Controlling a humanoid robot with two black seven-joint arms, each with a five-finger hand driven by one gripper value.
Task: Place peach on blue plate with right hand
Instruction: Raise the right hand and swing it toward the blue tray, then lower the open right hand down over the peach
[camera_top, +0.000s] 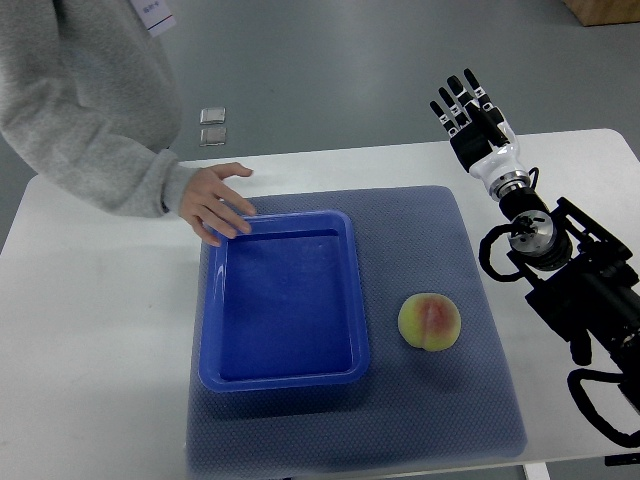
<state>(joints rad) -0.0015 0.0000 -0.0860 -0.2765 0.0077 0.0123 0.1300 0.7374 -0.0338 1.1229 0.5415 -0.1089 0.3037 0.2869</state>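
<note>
A yellow-pink peach (430, 322) lies on the grey-blue mat (440, 250), just right of the blue plate (285, 385), a deep rectangular tray with nothing in it. My right hand (463, 108) is raised at the table's far right edge, well beyond and to the right of the peach. Its black fingers are stretched out straight and hold nothing. The right arm (560, 270) comes in from the lower right. My left arm does not show.
A person in a grey sleeve (70, 110) reaches in from the upper left; their hand (215, 203) rests on the tray's far-left corner. The mat sits on a white table (90, 330). Two small metal squares (212, 126) lie on the floor beyond.
</note>
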